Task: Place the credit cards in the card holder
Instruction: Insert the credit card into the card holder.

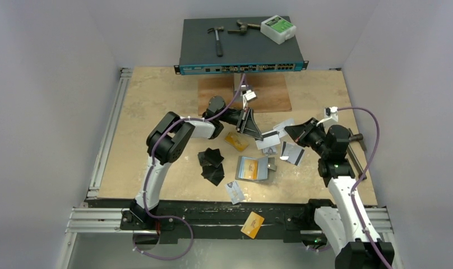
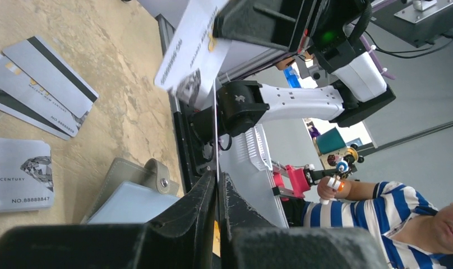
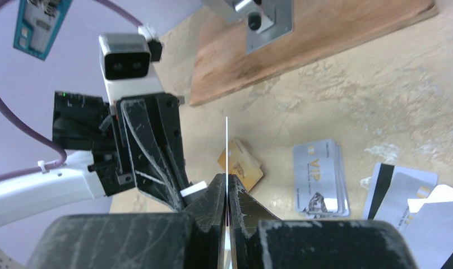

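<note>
Above the table's middle, my left gripper (image 1: 259,133) and right gripper (image 1: 287,130) point at each other, tips close together. In its own wrist view the left gripper (image 2: 218,178) is shut on a thin white credit card (image 2: 216,134) seen edge-on. The right gripper (image 3: 226,179) is likewise shut on a thin card (image 3: 226,145). The left wrist view shows that card's silver-white face (image 2: 193,50) with printed numbers. The grey card holder (image 1: 258,168) lies open below them, its snap tab (image 2: 160,178) and bluish inside showing. More cards lie around it: orange (image 1: 236,140), silver (image 1: 291,152).
A loose pile of black cards lies left of the holder. One card (image 1: 234,191) sits near the front edge and an orange one (image 1: 252,224) on the rail. A network switch (image 1: 241,56) carrying tools stands at the back, behind a wooden board (image 1: 269,92).
</note>
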You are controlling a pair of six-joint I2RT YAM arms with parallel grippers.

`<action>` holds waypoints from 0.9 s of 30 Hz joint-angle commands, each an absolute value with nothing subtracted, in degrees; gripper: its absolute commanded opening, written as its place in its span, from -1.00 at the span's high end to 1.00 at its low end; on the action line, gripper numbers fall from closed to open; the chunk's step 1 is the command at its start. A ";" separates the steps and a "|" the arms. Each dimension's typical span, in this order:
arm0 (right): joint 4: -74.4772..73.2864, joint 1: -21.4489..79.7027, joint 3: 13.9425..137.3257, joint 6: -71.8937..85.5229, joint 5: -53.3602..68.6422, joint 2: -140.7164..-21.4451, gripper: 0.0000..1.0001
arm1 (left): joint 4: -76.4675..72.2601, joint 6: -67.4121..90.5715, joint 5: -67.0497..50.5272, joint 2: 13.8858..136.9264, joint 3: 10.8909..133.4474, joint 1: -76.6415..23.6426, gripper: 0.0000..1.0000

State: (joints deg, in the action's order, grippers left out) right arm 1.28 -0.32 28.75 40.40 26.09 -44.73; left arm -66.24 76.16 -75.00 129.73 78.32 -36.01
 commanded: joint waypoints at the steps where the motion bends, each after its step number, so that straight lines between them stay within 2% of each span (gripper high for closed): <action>1: 3.23 -1.67 32.32 40.06 24.42 -43.00 1.00 | -75.37 81.16 -77.26 126.99 77.57 -35.13 0.88; 6: 0.15 -1.93 33.20 38.63 20.89 -41.09 1.00 | -70.32 76.38 -76.29 126.21 76.92 -34.92 0.86; 8: -3.17 -1.93 33.49 37.49 18.53 -39.84 1.00 | -56.48 65.21 -73.59 123.93 76.49 -34.91 0.80; 11: -8.26 -1.93 34.45 35.76 13.69 -37.30 1.00 | -11.52 30.70 -61.12 118.49 81.23 -36.10 0.72; 13: -9.48 -1.93 34.42 35.60 13.12 -35.67 1.00 | 3.51 19.83 -54.20 118.43 87.58 -38.09 0.71; 23: -7.68 -1.93 30.04 38.48 17.37 -33.36 1.00 | 10.83 17.25 -51.19 127.61 97.48 -40.13 0.66; 25: -7.18 -1.93 29.54 38.64 18.75 -33.27 1.00 | 14.48 14.30 -50.85 128.23 99.88 -39.94 0.45; 27: -6.03 -1.93 28.86 38.58 21.70 -34.00 1.00 | 18.45 11.75 -51.53 127.42 101.14 -39.48 0.06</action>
State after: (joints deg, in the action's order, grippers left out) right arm -8.36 -1.67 30.04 38.13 16.82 -33.95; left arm 9.08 18.96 -52.21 127.42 97.08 -40.40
